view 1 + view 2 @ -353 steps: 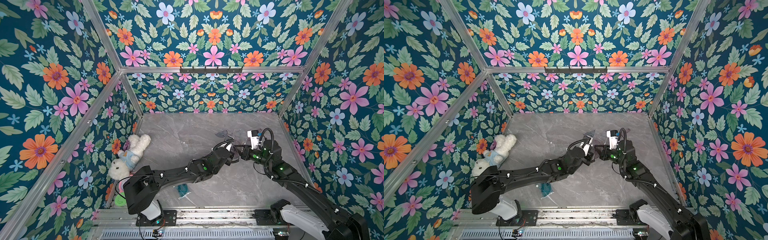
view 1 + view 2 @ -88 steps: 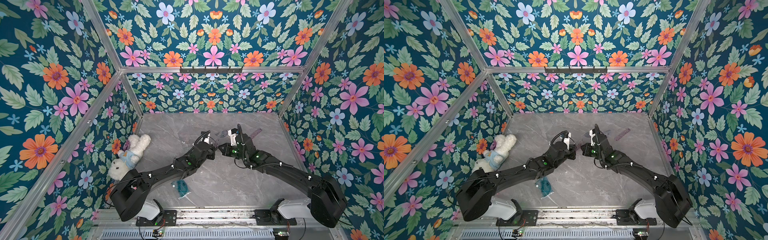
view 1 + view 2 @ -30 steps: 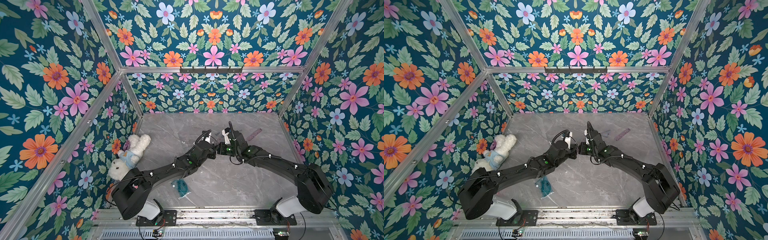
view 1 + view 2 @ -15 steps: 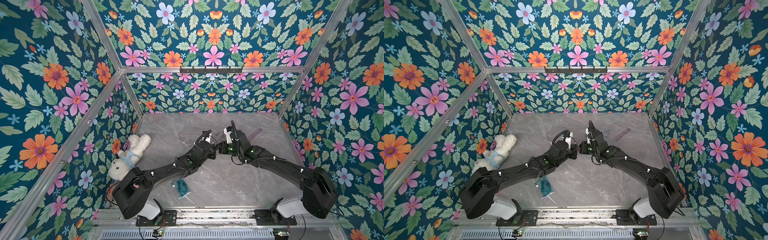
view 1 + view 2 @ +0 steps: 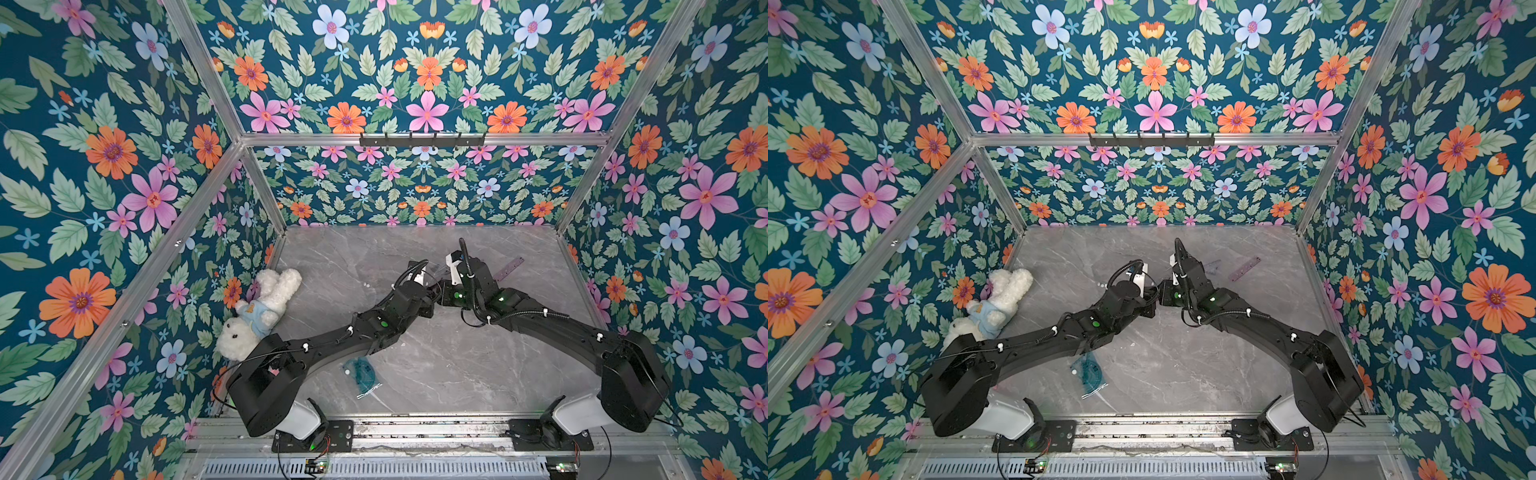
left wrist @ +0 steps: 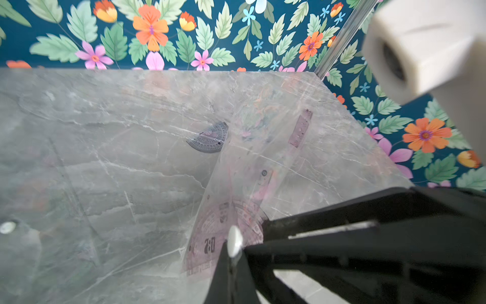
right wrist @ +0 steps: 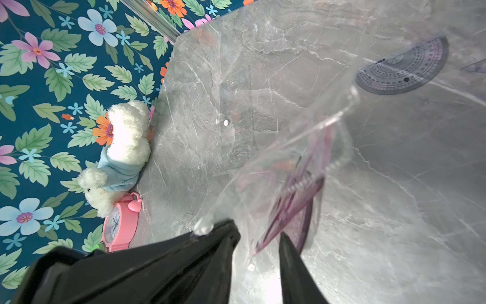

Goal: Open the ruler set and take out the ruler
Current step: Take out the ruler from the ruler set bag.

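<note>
Spreading beneath both arms is a grey marble-veined surface [image 5: 457, 374], boxed in by walls of dark teal floral wallpaper [image 5: 415, 83] on an aluminium frame [image 5: 291, 139], with a black hook rail [image 5: 422, 141] at 12 o'clock. A white plush rabbit in a blue top [image 5: 266, 307] lies at 9 o'clock. A pink alarm clock [image 7: 121, 223] stands just beside it, and a teal half-round plastic piece in a clear wrapper [image 5: 362, 372] sits at 7 o'clock.

Just off centre toward 12 o'clock, the ruler set [image 6: 244, 184], a clear plastic pouch with purple pieces inside, is held up between the arms. The left gripper [image 6: 232, 252] has its jaws pinched tight on the pouch's edge by a white snap. The right gripper [image 7: 259, 244] has its jaws narrowly parted with the pouch's mouth between them. The purple translucent ruler [image 5: 505, 269] lies flat at 2 o'clock, with a grey half-round protractor [image 6: 210, 138] near it.

Some twelve seconds earlier that ruler was already on the surface, mostly hidden by the right gripper, and the jaws met farther toward 3 o'clock. The rabbit has not moved.
</note>
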Robot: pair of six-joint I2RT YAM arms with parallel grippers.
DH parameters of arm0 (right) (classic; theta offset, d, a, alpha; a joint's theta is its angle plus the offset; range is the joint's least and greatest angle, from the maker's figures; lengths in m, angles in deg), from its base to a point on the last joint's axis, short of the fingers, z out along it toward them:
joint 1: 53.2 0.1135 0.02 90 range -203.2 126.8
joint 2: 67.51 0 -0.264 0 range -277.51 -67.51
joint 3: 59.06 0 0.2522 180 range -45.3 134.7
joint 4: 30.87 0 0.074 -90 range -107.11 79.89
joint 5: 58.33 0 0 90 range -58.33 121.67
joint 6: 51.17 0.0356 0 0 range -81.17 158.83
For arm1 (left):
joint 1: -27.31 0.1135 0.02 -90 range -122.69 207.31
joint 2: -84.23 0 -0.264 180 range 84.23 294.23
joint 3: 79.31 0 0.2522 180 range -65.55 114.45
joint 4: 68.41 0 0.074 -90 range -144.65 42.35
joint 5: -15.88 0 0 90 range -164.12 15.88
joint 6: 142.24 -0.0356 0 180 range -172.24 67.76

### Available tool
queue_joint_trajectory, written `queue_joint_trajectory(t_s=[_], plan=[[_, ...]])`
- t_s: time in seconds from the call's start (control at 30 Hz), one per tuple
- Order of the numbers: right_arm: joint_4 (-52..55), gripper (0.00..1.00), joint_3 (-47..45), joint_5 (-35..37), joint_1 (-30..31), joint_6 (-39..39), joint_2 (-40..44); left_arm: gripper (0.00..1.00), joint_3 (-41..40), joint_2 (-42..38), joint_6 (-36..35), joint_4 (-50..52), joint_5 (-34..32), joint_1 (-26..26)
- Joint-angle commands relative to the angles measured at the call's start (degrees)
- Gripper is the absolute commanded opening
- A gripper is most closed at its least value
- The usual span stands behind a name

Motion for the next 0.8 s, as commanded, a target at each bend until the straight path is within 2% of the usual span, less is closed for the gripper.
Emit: queue_joint_trajectory(t_s=[0.0, 0.43, 0.77], plan=[[0.98, 0.32, 0.94, 0.31, 0.01, 0.40, -0.74, 0.00, 0.72, 0.13, -1.62, -0.65, -0.92, -0.56], [2.41, 0.26, 2.75, 1.43, 0.07, 0.44, -3.22, 0.00, 0.81, 0.00, -1.75, -1.39, -0.20, -0.79], [2.65, 0.10, 2.57, 1.45, 0.06, 0.18, -3.15, 0.00, 0.57, 0.37, -1.71, -1.74, -1.07, -0.92]])
